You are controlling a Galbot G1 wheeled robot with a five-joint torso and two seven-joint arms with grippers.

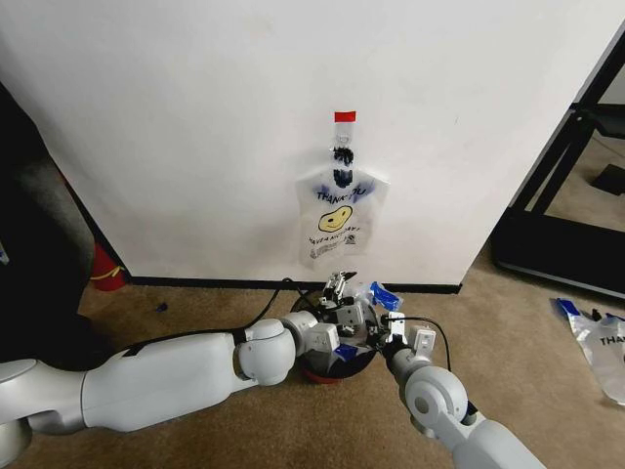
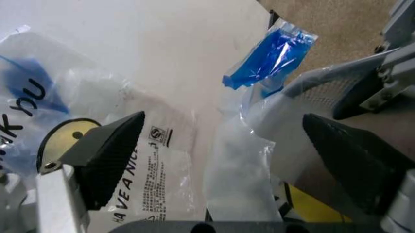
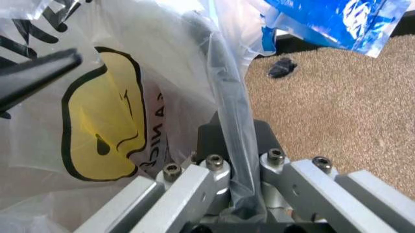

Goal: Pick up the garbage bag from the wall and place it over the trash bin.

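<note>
In the head view, both arms reach forward over the carpet toward the base of the white wall. The left hand (image 1: 339, 289) and the right hand (image 1: 391, 327) meet over the trash bin (image 1: 327, 369), a dark round bin with a red base that stands on the floor just in front of the wall. Clear plastic with a blue handle edge bunches between the two hands on top of the bin: this is the garbage bag (image 1: 376, 296). Above it, a second bag (image 1: 337, 217) with a yellow smiley face hangs flat on the wall under a strip of red tape (image 1: 345, 116). Another bag (image 1: 601, 339) lies on the carpet well to the right. A red cylinder (image 1: 105, 269) stands by the wall at the far left.

In the left wrist view, the left hand's two dark fingers (image 2: 110, 153) stand wide apart, with nothing pinched between them. Between and beyond them lies crumpled clear plastic of the garbage bag (image 2: 240, 170), its blue handle (image 2: 269, 56) sticking up, with the printed hanging bag (image 2: 155, 160) behind against the wall.

In the right wrist view, the right hand (image 3: 233, 194) is closed down on a twisted strand of the garbage bag (image 3: 227, 111), which runs up from between its metal fingers. The yellow smiley print (image 3: 104, 126) shows beside the strand, and carpet lies beyond.
</note>
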